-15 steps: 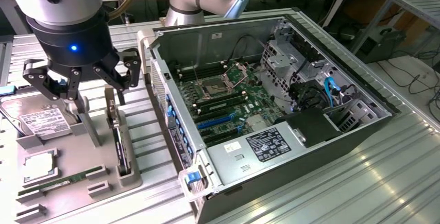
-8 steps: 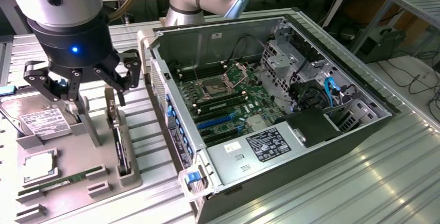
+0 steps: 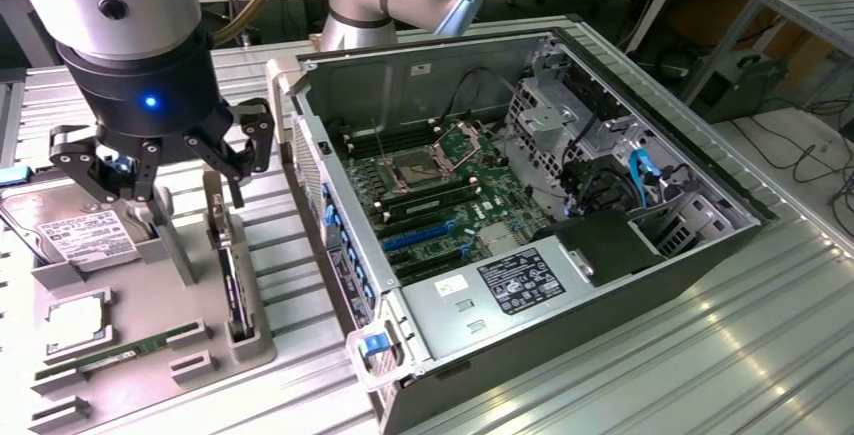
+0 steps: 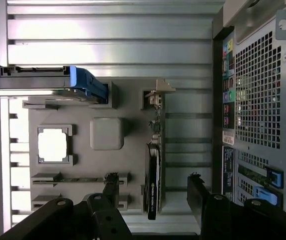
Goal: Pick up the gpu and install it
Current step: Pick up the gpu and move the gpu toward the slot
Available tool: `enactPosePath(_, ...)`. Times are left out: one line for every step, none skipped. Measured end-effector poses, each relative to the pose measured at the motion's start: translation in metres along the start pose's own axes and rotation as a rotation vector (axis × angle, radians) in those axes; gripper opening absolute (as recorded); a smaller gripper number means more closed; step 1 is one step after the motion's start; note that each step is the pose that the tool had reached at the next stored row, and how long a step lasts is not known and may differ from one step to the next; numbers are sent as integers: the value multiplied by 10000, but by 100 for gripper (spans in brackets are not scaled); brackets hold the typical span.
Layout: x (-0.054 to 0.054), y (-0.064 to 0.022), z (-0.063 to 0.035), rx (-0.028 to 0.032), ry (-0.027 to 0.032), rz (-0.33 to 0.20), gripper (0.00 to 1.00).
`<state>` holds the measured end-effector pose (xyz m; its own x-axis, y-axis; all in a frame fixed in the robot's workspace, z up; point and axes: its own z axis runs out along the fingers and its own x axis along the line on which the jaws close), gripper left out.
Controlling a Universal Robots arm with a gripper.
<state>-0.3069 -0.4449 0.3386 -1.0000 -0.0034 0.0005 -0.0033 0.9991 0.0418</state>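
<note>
**Open gripper (image 3: 171, 193) over gpu (image 3: 235, 280), nothing held**

Gripper is in the upper left of the ext. view, jaws spread as wide as they go, empty. The gpu stands on edge in a slot of the grey tray (image 3: 160, 380) at lower left of the frame, just beside the open PC case (image 3: 574, 265). It's not lifted yet.

Key relation: the card lies below the gripper and slightly toward the ext. view's right. Its long axis runs up-down in that frame, approx. parallel w/ the case's near wall.

In the wrist view, fingers (image 4: 112, 192) flank the card's black fan end, one per face, both apart from it. The silver bracket (image 4: 157, 91) is at the opposite end. Closing line looks square across the board, so alignment seems about right for a pinch on the broad faces.
</note>
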Motion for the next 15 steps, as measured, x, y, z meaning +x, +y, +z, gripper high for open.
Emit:
enactPosePath(0, -2, 3, 0, 0, -10, 66)
enactPosePath(0, -5, 6, 0, 1, -15, 66)
enactPosePath(0, -7, 9, -1, 3, -16, 66)
enactPosePath(-1, -11, 13, -1, 5, -16, 66)
enactPosePath(0, -13, 16, -1, 7, -15, 66)
enactPosePath(0, -16, 19, -1, 10, -15, 66)
enactPosePath(0, -19, 22, -1, 16, -15, 66)
enactPosePath(0, -20, 28, -2, 19, -14, 66)
enactPosePath(0, -20, 34, -2, 20, -14, 66)
enactPosePath(-1, -21, 44, -1, 22, -14, 66)
enactPosePath(-5, -22, 59, 0, 24, -15, 66)
enactPosePath(-7, -23, 70, -1, 26, -15, 66)
enactPosePath(-10, -23, 82, -1, 28, -14, 66)
enactPosePath(-13, -24, 95, -1, 31, -15, 66)
enactPosePath(-15, -24, 109, -2, 34, -15, 66)
